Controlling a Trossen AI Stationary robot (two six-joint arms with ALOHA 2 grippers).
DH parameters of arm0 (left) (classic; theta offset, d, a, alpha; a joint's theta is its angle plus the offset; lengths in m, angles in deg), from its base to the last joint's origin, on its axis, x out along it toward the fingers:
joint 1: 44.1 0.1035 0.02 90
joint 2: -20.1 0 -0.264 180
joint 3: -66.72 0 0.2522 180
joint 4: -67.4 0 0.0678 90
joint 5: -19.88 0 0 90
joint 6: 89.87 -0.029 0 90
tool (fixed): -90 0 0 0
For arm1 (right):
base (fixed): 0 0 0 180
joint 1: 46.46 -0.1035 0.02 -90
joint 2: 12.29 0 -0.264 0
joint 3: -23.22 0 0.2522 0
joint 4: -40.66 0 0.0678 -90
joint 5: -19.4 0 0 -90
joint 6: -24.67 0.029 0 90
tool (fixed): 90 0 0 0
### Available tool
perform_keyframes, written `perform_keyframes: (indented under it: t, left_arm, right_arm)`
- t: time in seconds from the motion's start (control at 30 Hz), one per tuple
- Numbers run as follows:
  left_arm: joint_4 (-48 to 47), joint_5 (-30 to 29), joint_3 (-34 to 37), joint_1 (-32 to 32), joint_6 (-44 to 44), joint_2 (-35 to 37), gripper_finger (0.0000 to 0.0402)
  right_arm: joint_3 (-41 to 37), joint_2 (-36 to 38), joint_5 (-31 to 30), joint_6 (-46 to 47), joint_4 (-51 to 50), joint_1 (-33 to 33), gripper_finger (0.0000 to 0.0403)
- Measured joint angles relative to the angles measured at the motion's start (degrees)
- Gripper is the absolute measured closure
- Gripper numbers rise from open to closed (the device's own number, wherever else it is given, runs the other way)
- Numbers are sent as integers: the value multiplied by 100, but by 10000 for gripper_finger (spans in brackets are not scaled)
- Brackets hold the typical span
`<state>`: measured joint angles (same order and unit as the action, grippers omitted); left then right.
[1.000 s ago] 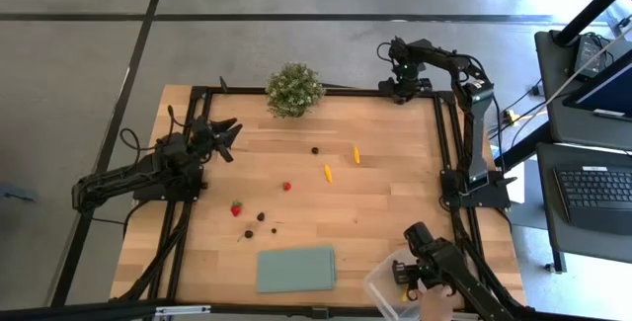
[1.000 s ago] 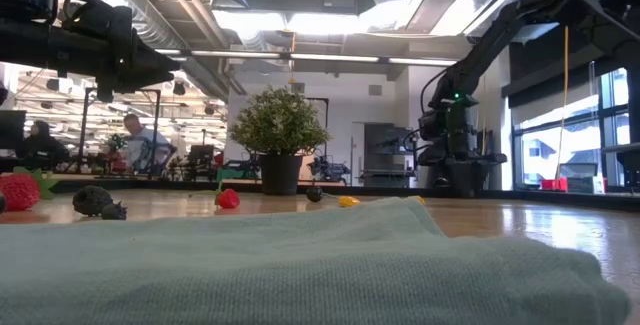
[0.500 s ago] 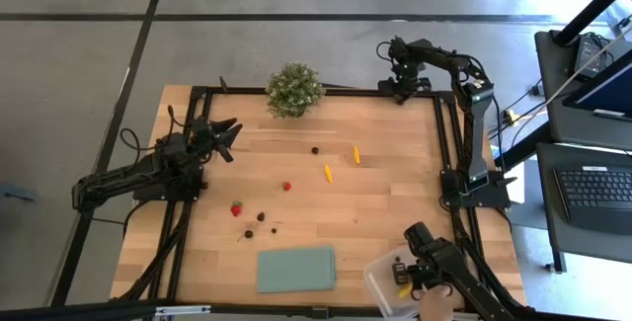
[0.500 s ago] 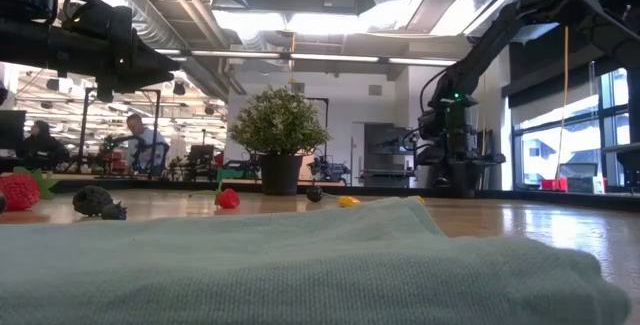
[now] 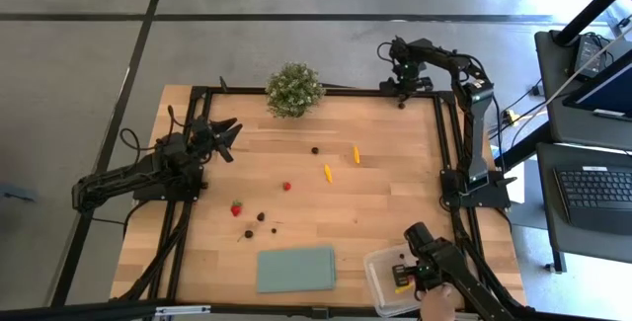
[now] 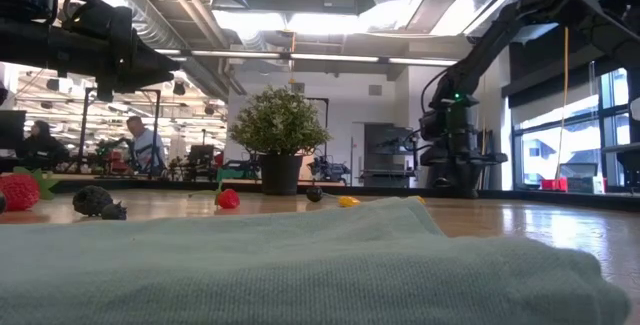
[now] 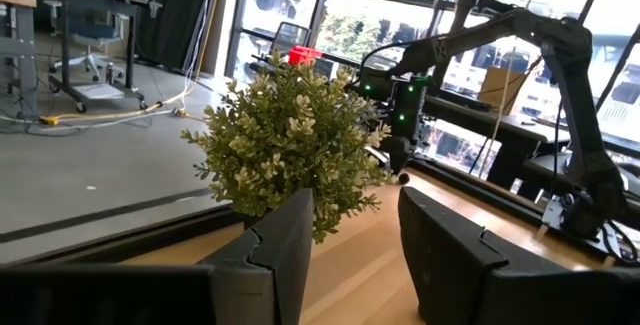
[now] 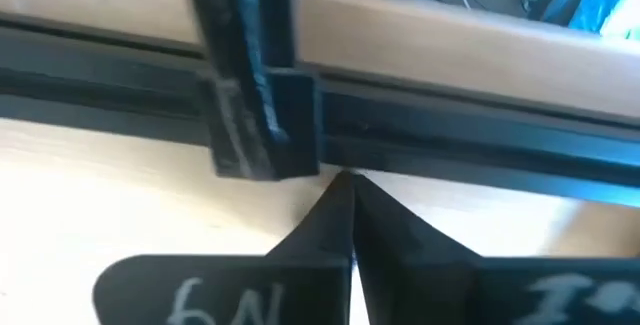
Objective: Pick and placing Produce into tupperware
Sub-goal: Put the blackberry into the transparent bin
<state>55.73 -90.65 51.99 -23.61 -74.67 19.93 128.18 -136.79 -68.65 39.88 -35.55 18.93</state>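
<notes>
The produce lies scattered on the wooden table: strawberries (image 5: 236, 207) (image 5: 286, 186), dark berries (image 5: 315, 149) (image 5: 261, 216) and yellow pieces (image 5: 327, 173) (image 5: 356, 153). The clear tupperware (image 5: 380, 267) sits at the near right corner with a yellow piece (image 5: 402, 287) inside. My left gripper (image 5: 232, 128) (image 7: 355, 215) hovers open over the table's left side, pointing at the potted plant (image 5: 293, 89). My right gripper (image 5: 401, 92) (image 8: 350, 180) is shut with nothing in it, tips down by the black frame at the far right edge.
A pale-green cloth (image 5: 296, 269) lies flat near the front edge and fills the low view's foreground (image 6: 300, 265). A dark jointed device (image 5: 434, 262) and a person's hand (image 5: 439, 303) are beside the tupperware. Black frame rails (image 5: 449, 143) border the table.
My right gripper has shut on nothing at the far right edge. The tupperware has slid a little farther onto the table from the near right corner, the hand beside it.
</notes>
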Motion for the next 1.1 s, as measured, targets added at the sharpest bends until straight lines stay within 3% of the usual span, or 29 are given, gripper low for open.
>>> perform_keyframes:
  t: [0.37,0.8,1.1]
  left_arm:
    - [0,0,0,-1,-186,1,259]
    - [1,0,-1,0,-188,2,259]
    - [1,0,-1,0,-188,1,259]
  right_arm:
    - [2,0,49,21,-1,-3,334]
    - [4,0,109,24,-94,-3,208]
    - [7,0,116,85,-321,-3,181]
